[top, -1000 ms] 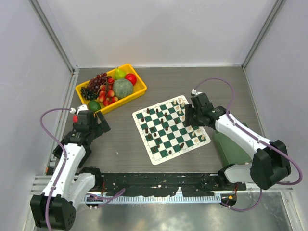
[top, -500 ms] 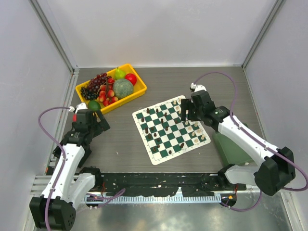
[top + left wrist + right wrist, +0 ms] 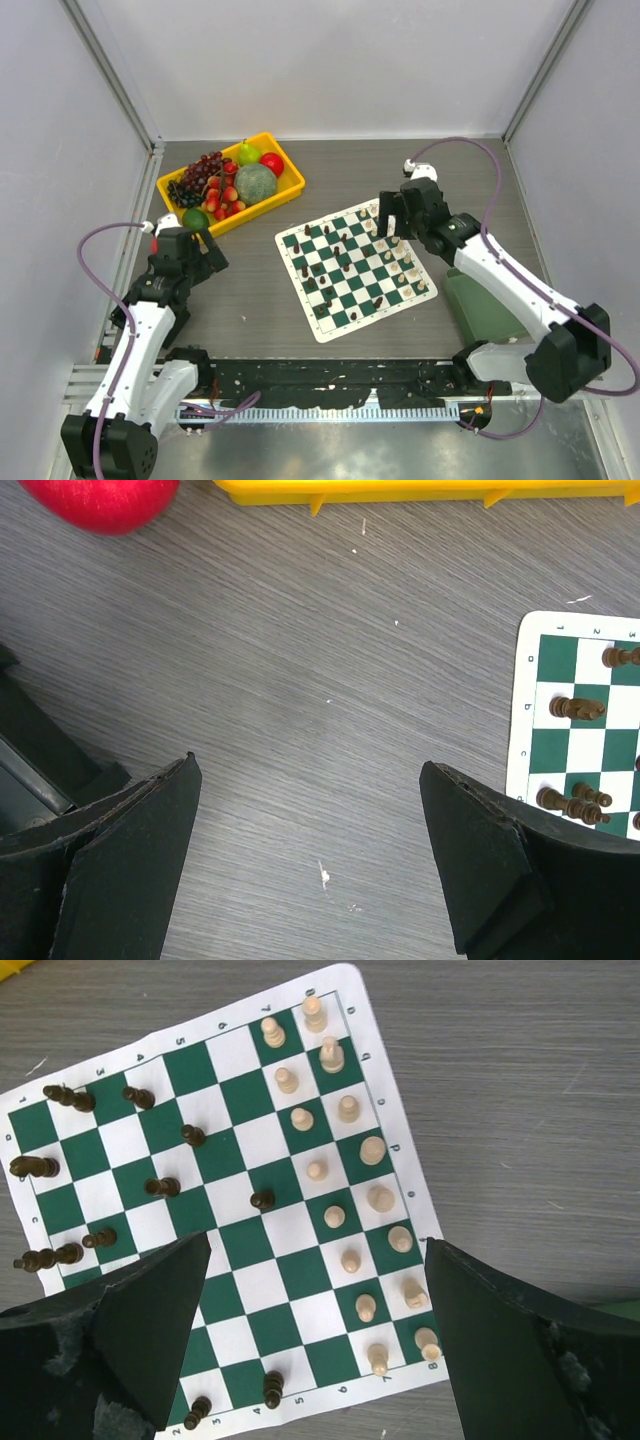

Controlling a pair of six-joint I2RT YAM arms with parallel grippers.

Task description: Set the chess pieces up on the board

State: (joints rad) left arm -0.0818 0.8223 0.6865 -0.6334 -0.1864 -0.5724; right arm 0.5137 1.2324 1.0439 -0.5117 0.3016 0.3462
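The green-and-white board [image 3: 345, 318] lies at an angle in the middle of the table. Cream chess pieces [image 3: 381, 1198] stand in two rows along its right side. Dark chess pieces [image 3: 162, 1187] are scattered over its left half, a few lying on their sides [image 3: 45, 1258]. My right gripper [image 3: 390, 225] hovers open over the board's far right part; in the right wrist view the gripper [image 3: 318, 1240] holds nothing above the squares [image 3: 290, 1285]. My left gripper [image 3: 212, 250] is open over bare table left of the board, also empty in its wrist view [image 3: 310, 763].
A yellow tray [image 3: 290, 185] of fruit sits at the back left, with a green fruit [image 3: 196, 218] inside it near my left gripper. A red fruit [image 3: 100, 500] shows in the left wrist view. A plain green tray [image 3: 480, 310] lies under my right arm.
My right gripper has opened wide and drawn back toward the board's far right corner. The left arm has hardly moved.
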